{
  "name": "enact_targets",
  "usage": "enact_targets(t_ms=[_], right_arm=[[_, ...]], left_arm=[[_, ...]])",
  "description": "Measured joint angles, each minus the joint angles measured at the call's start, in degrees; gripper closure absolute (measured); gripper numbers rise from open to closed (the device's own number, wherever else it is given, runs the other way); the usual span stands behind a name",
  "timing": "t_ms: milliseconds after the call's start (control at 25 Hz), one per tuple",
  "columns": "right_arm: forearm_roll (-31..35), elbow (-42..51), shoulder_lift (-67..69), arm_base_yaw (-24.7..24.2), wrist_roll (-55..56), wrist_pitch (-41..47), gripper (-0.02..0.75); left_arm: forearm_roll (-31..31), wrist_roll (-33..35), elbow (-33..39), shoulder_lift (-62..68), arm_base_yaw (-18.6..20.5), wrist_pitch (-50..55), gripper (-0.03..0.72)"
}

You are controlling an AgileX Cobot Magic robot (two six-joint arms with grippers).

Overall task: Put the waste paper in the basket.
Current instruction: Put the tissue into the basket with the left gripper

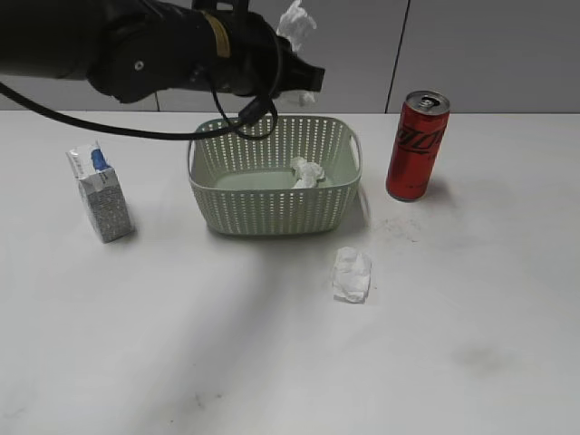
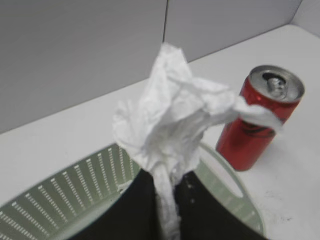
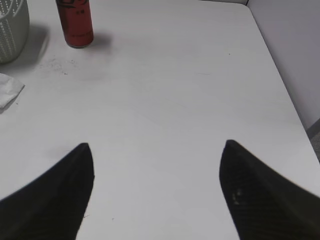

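Observation:
The pale green basket (image 1: 272,204) stands mid-table; it also shows in the left wrist view (image 2: 60,195). One white paper wad (image 1: 307,172) lies inside it. My left gripper (image 1: 304,77) is shut on a second wad (image 1: 296,23), holding it high above the basket's back edge; in the left wrist view (image 2: 172,187) the wad (image 2: 172,120) sticks out beyond the jaws. A third wad (image 1: 351,274) lies on the table in front of the basket and shows at the edge of the right wrist view (image 3: 7,92). My right gripper (image 3: 157,165) is open and empty over bare table.
A red can (image 1: 416,145) stands right of the basket, also in the left wrist view (image 2: 260,117) and the right wrist view (image 3: 75,22). A small white-grey pack with a blue mark (image 1: 100,192) stands left of the basket. A grey wall runs behind the table.

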Motion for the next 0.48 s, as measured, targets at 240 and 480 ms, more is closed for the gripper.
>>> enact_targets(t_ms=[240, 480], right_arm=[[0.0, 0.0, 0.0, 0.0, 0.0, 0.0, 0.146], [0.0, 0.0, 0.0, 0.0, 0.0, 0.0, 0.146]], left_arm=[[0.2, 0.0, 0.0, 4.0, 0.0, 2.0, 0.433], [-1.4, 0.0, 0.0, 4.0, 0.0, 4.0, 0.034]])
